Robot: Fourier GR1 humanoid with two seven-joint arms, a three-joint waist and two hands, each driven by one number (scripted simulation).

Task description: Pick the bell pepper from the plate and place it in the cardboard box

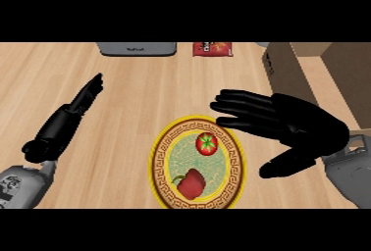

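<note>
Nearest the counter's [138,112] front edge: the plate [161,162], yellow-rimmed with a patterned border, sits roughly mid-front. The bell pepper [192,184], dark red with a short stem pointing toward the left, lies on the plate's near half. A tomato [207,143] lies on the far half, apart from the pepper.

My left hand [76,110] shows toward the left edge, fingers straight and pressed together, pointing away from me, holding nothing. Resting; I leave it.

My right hand [279,122] is beside the plate's right rim, over its far-right part. Fingers spread and straight, pointing left toward the tomato end; thumb hangs nearer me. Empty. It is nearer the tomato than the pepper.

Judgement: the step in hand is the reach before the grasp. To do it well I would bring the hand back toward the front edge until the pepper sits between thumb and fingers, then lower and close across its body, not the stem. Risk: fingers nudging the tomato or catching the plate's rim and shifting it.

Far right corner: the cardboard box [319,73], partly out of view; whether its top is open I cannot tell. Along the back edge: a grey appliance [138,48] and a red packet [212,48], both away from the carry path.
</note>
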